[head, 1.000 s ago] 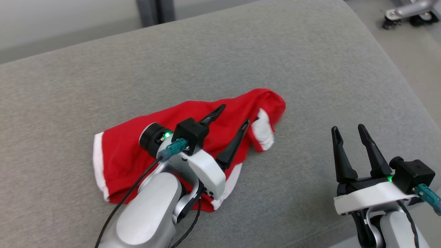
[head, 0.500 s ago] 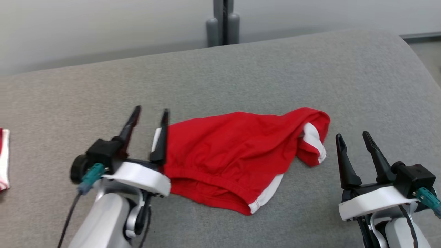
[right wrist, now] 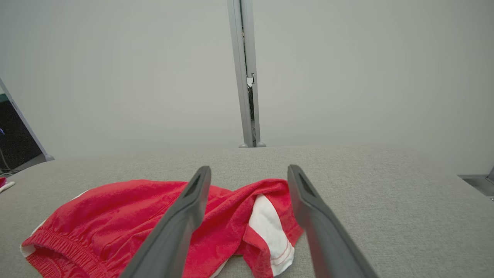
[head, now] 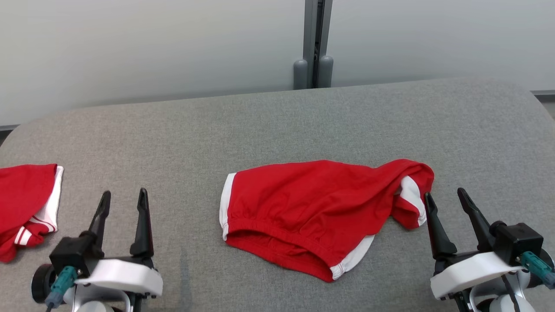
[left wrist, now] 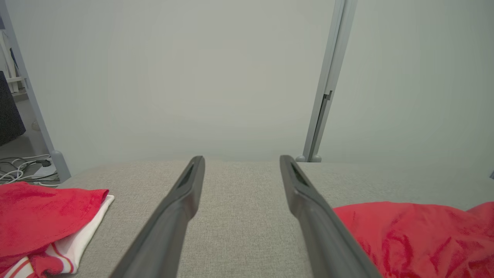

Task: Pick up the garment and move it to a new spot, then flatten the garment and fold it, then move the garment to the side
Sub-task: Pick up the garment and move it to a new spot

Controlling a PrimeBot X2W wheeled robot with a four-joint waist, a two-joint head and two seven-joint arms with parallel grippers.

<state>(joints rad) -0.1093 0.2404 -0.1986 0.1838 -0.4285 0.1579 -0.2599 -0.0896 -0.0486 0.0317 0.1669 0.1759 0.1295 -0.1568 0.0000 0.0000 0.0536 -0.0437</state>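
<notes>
**Red garment lying flat-ish at centre of surface, both grippers open and empty**

The garment (head: pixel 312 212), red with white trim, is seen lying on the grey padded surface (head: pixel 277 121), roughly mid-surface and a little toward the robot's right. Its long axis is laid left to right across the head view. The left end is spread flat and finished with a white edge band. The right end is bunched and folded over on itself, with a white panel showing. The gathered elastic hem is turned toward the robot, along the near edge, slanting down toward the right; a white strip is seen under its near right corner.

The left gripper (head: pixel 123 193) is held at the lower left, fingers spread apart, nothing between them, well clear of the garment's left end. The right gripper (head: pixel 444 193) is held at the lower right, fingers likewise parted and empty; its inner finger is seen just beside the bunched right end, and contact cannot be told.

A second red-and-white garment (head: pixel 26 195) is seen crumpled at the far left edge of the surface. A pale wall (head: pixel 151 52) with a grey post (head: pixel 313 43) is seen behind.
</notes>
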